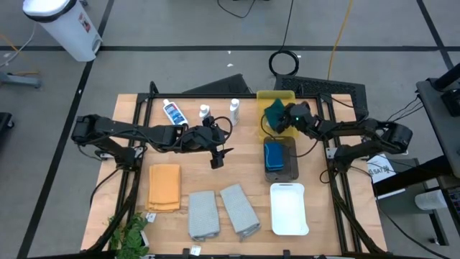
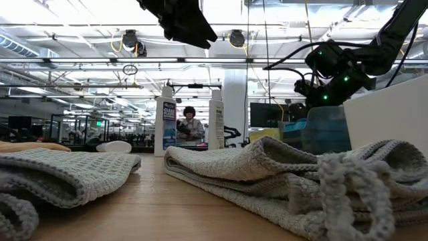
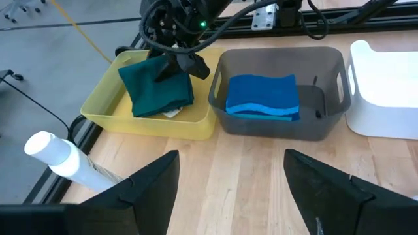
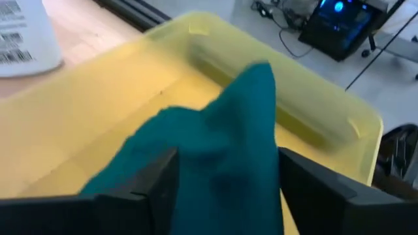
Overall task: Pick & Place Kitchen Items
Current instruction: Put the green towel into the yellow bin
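Observation:
A dark green cloth [image 1: 275, 114] [image 3: 153, 91] lies bunched in the yellow tray [image 1: 277, 94], one fold [image 4: 215, 143] standing up. My right gripper [image 1: 286, 119] [image 4: 225, 176] is open low over the tray, a finger on either side of that fold. Blue folded cloths are stacked in the dark grey tray [image 1: 293, 173]. My left gripper [image 1: 218, 160] [image 3: 232, 176] hangs open above the table's middle, holding nothing. An orange towel [image 1: 164, 187] and two grey towels [image 1: 203, 214] [image 1: 239, 210] lie folded near the front edge. My right gripper comes slanting down from the table's right side, and the cloth's raised fold [image 4: 248, 130] stands between its spread fingers [image 4: 157, 186]. I cannot tell whether the fingers touch the cloth. The rest of the cloth rests on the tray's floor.
A white tray [image 1: 289, 208] sits at the front right. Three white bottles stand or lie at the back: one lying [image 1: 173, 113], two upright [image 1: 204, 111] [image 1: 234, 109]. A green plant [image 1: 129, 234] is at the front left corner. Bare wood shows in the table's middle.

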You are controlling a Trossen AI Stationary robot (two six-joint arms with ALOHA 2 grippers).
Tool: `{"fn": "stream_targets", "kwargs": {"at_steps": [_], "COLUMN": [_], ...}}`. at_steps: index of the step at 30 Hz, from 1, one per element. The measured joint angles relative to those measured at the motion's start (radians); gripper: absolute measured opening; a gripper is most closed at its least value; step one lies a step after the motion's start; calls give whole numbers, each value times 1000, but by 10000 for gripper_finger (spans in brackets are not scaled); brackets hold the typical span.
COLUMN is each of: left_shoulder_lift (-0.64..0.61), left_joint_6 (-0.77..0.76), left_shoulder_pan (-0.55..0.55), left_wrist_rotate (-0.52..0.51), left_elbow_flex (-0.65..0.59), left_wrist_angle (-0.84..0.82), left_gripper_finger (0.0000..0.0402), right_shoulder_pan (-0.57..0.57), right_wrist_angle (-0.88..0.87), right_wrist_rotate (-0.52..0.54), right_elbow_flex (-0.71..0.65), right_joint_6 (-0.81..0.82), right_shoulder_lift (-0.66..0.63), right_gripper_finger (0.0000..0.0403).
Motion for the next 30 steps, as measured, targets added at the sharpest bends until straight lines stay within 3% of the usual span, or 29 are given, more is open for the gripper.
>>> {"fn": "stream_targets", "kwargs": {"at_steps": [8, 13, 15, 19, 25, 30], "left_shoulder_lift": [0, 0, 0, 0, 1, 1], "left_joint_6": [-4, -5, -7, -8, -8, 1], "left_shoulder_pan": [0, 0, 0, 0, 0, 0], "left_wrist_rotate": [0, 0, 0, 0, -1, -2], "left_elbow_flex": [0, 0, 0, 0, 0, 0], "left_wrist_angle": [0, 0, 0, 0, 0, 0], "left_gripper_finger": [273, 274, 273, 273, 274, 273], "right_shoulder_pan": [7, 14, 20, 20, 24, 71], "right_wrist_angle": [13, 10, -2, -36, -164, -318], "right_wrist_rotate": [-1, -7, -55, -189, -242, -184], "right_elbow_flex": [0, 0, 0, 0, 36, 101], "right_joint_6": [-46, -12, -10, 41, 87, 89], "right_shoulder_lift": [-59, -103, -117, -139, -180, -193], "right_gripper_finger": [271, 270, 261, 208, 35, 9]}}
